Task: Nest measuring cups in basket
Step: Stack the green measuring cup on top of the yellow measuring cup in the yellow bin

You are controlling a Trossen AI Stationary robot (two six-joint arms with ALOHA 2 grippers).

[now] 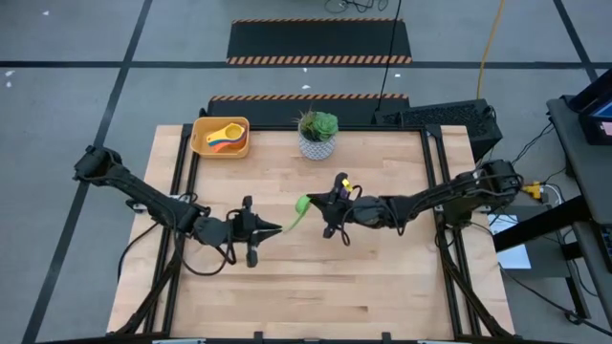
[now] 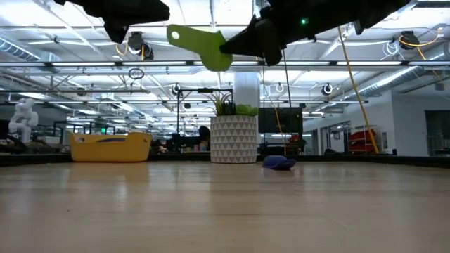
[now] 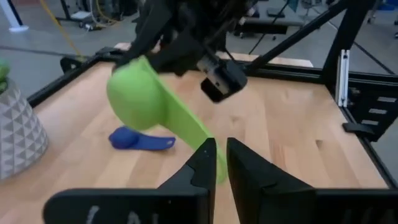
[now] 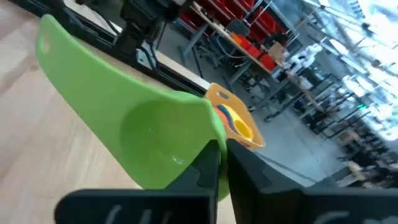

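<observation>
The right gripper [image 1: 316, 204] pinches the rim of a bright green plastic scoop-shaped measuring cup [image 1: 302, 207], held high over mid-table. The left gripper [image 1: 275, 227] sits just beside its handle tip — fingers pressed nearly together, empty. A dark blue cup [image 2: 279, 163] lies on the wood. Farther off, the yellow-orange plastic basket [image 1: 201, 140] waits — I'd carry the green cup there level, bowl up

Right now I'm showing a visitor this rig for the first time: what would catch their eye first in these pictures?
The bright green measuring cup, held in the air above mid-table by the right gripper, with the left gripper pointed at its handle. Next, the yellow-orange basket at the far left corner, already holding nested cups, beside a potted plant. A dark blue cup lies on the wood.
</observation>
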